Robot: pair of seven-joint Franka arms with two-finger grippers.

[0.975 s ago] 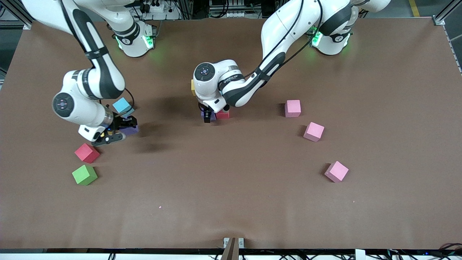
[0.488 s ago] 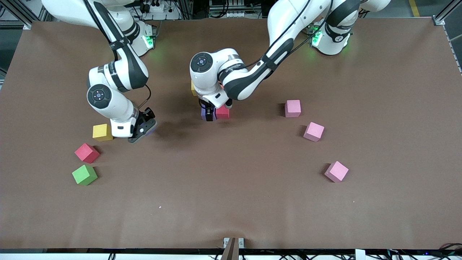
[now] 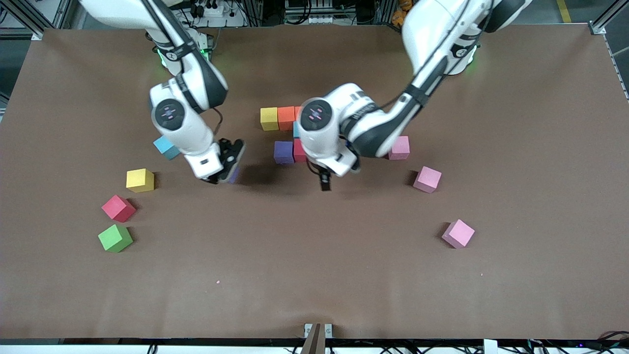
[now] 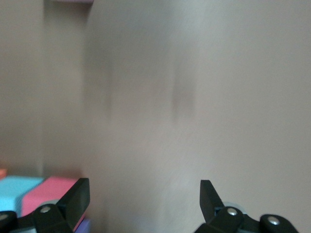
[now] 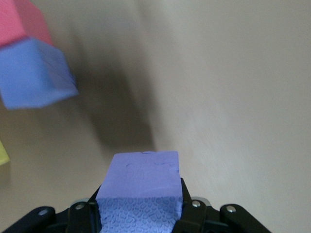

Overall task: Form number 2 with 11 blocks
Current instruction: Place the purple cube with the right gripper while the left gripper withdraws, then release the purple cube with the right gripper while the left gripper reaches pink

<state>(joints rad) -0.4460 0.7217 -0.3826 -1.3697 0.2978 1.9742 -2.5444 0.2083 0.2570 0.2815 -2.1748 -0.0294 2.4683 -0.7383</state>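
The partial number 2 lies mid-table: a yellow block [image 3: 269,118], an orange block [image 3: 286,118] and a half-hidden light blue block [image 3: 296,129], then a purple block [image 3: 283,152] touching a red block [image 3: 299,150]. My right gripper [image 3: 227,166] is shut on another purple block [image 5: 141,182], which hangs well above the mat beside the laid purple block [image 5: 34,73], toward the right arm's end. My left gripper [image 3: 323,180] is open and empty [image 4: 144,194], over bare mat beside the red block [image 4: 48,196].
Loose blocks toward the right arm's end: light blue [image 3: 166,147], yellow [image 3: 140,180], red [image 3: 118,208] and green [image 3: 115,238]. Three pink blocks [image 3: 399,147], [image 3: 426,179], [image 3: 458,233] lie toward the left arm's end. The brown mat [image 3: 304,265] covers the table.
My right arm has carried the purple block from the loose blocks toward the middle. My left gripper has come away from the laid purple and red blocks, uncovering the yellow and orange ones.
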